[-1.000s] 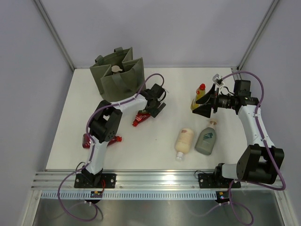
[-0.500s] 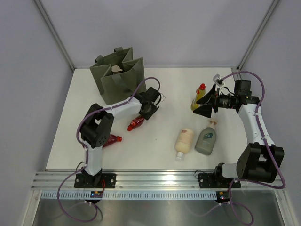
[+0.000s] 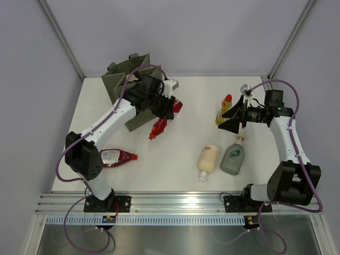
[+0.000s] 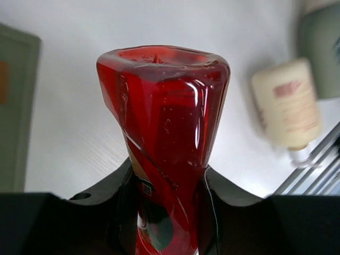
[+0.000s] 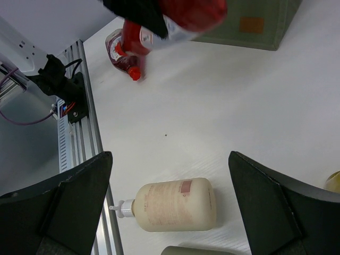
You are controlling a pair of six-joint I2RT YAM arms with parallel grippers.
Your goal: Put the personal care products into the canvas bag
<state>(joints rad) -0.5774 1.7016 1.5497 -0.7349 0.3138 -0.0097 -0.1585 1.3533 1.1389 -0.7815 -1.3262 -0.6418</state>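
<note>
My left gripper [image 3: 163, 109] is shut on a dark red bottle [image 3: 159, 125], which hangs above the table just right of the olive canvas bag [image 3: 119, 85]. In the left wrist view the dark red bottle [image 4: 164, 127] fills the gap between the black fingers [image 4: 106, 196]. A second dark red bottle [image 3: 114, 156] lies at the front left. Side by side at the front right lie a cream bottle [image 3: 208, 159] and a grey-green pump bottle [image 3: 232, 156]. Beside the upright yellow, red-capped bottle [image 3: 224, 109], my right gripper [image 3: 229, 119] is open and holds nothing.
A beige pump top [image 3: 130, 78] pokes out of the bag's mouth. An aluminium rail [image 3: 175, 201] runs along the table's near edge. In the right wrist view the cream bottle [image 5: 175, 204] lies below the open right gripper [image 5: 170, 156], with the rail [image 5: 79, 133] at left.
My left gripper closed on the dark red bottle and lifted it up and back toward the bag. The left arm stretched out, uncovering the second red bottle. The right arm stayed still.
</note>
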